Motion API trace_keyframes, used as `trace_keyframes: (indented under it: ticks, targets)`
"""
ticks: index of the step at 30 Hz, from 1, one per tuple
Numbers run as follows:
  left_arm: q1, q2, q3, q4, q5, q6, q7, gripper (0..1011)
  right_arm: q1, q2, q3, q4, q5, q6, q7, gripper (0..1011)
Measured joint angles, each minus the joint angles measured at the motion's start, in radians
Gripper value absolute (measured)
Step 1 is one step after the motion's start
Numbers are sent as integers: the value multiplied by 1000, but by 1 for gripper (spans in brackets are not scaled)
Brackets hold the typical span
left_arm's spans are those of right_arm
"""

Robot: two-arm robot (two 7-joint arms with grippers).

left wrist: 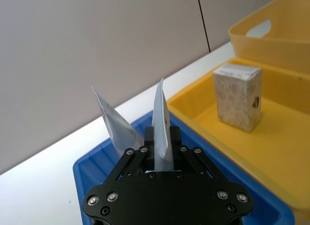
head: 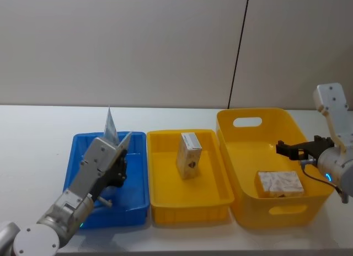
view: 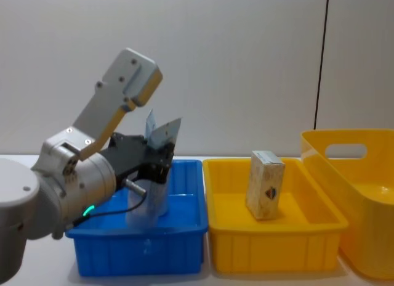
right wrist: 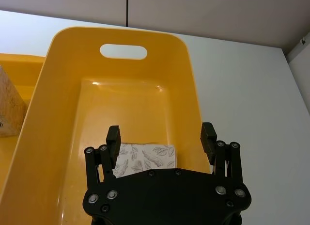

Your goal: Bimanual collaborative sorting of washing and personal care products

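In the blue tray (head: pixel 138 196) my left gripper (head: pixel 120 159) is shut on a silvery-white pouch (left wrist: pixel 161 120) that stands upright, its tip rising above the fingers (left wrist: pixel 175 137). A second pouch (left wrist: pixel 114 122) stands just behind it in the same tray. The chest view has both tips (view: pixel 161 130) above the left gripper (view: pixel 157 164). A cream-tan box (head: pixel 188 149) with a dark mark stands upright in the yellow tray (head: pixel 190 210). A pale leaf-patterned box (head: pixel 280 182) lies flat in the big yellow basket (head: pixel 270 213). My right gripper (right wrist: pixel 161 135) hovers open above that box (right wrist: pixel 145 157).
Blue tray, yellow tray and basket stand side by side along the white table (head: pixel 33 140), close to its front edge. The basket has tall walls and a handle slot (right wrist: pixel 123 51). A grey wall rises behind the table.
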Motion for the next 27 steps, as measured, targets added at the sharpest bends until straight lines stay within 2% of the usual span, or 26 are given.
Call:
trace_keyframes:
  ticks: [14, 22, 27]
  targets:
    - [-11, -11, -31, -50, -37, -49, -30, 163, 0, 0, 0, 0, 0, 0, 0, 1003]
    - [-34, 3, -47, -93, -84, -36, -105, 163, 0, 0, 0, 0, 0, 0, 0, 1003]
    - [-59, 20, -64, -129, -133, -23, -185, 163, 0, 0, 0, 0, 0, 0, 0, 1003]
